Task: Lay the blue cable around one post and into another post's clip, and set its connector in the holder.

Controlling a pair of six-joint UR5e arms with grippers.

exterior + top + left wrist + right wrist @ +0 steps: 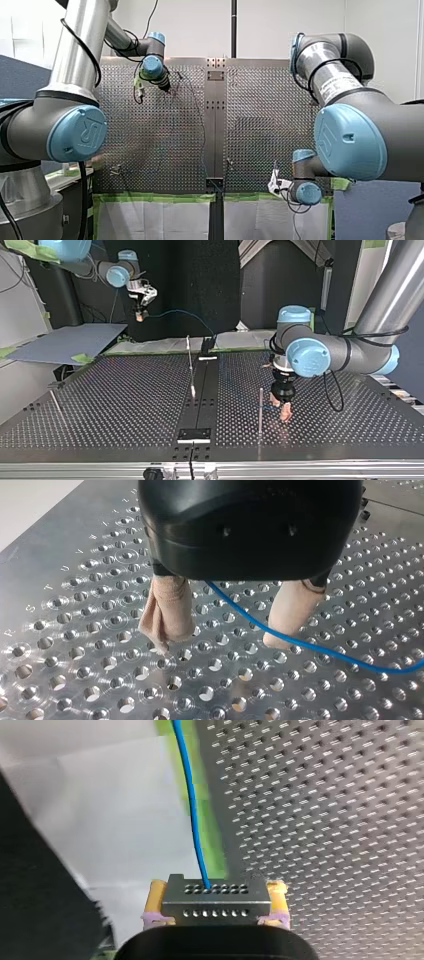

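- A black bracket [207, 344] stands at the end of the dark centre strip of the perforated metal table [75, 680]. It is well apart from both claws, and I cannot tell what sits in it.
- My right claw [217, 891] is clamped on a grey metal connector block with rows of small holes [215, 902]. Its yellow pads [157, 892] press on the block's two sides.
- The thin blue cable [192, 810] leaves the top of that block and runs straight ahead of my right claw, over green tape beside the table's edge.
- In the top view the right claw hangs off the table's edge, and the cable arcs from it toward the black bracket.
- My left claw [220, 641] points down just above the table with its beige cloth-wrapped fingers [167, 610] spread apart.
- The blue cable passes between those fingers, close against one of them, and trails away over the holes. Neither finger grips it.
- A thin upright metal post [260, 410] stands just beside my left claw.
- Stamped letters R, S, T, U, V run along the table beside my left claw.
- The blue cap [77, 132] on my left arm bears a UR mark.
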